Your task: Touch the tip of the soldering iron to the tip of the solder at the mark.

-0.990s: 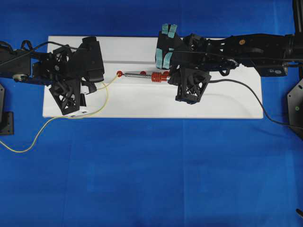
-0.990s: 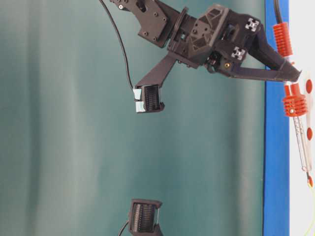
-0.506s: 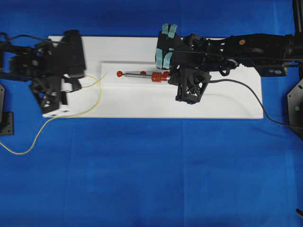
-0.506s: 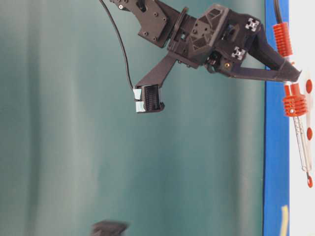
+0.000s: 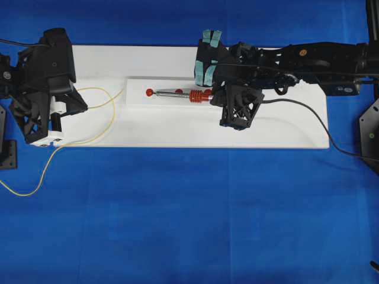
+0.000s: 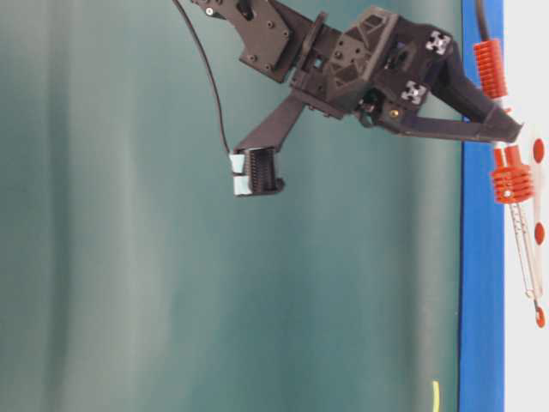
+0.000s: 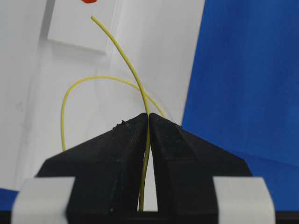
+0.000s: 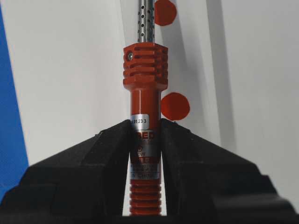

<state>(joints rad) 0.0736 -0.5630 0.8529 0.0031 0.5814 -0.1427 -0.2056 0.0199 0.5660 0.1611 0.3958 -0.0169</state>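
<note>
While the right gripper point(image 8: 145, 135) pinched the iron point(image 5: 180, 93) by its orange handle, you had its tip resting at the red mark point(image 5: 149, 92) on the raised strip near the top centre of the overhead view. The left gripper point(image 7: 148, 119) was pressed together on the solder point(image 7: 122, 58), whose free end stopped just short of that strip, well left of the mark. To finish well, you needed to hold the iron steady and feed the springy wire in low and slowly, probably steering its tip by the left wrist view. Against a second earlier, the left arm had pulled back to the board's point(image 5: 177, 127) left edge, carrying the solder tip away from the mark.
</note>
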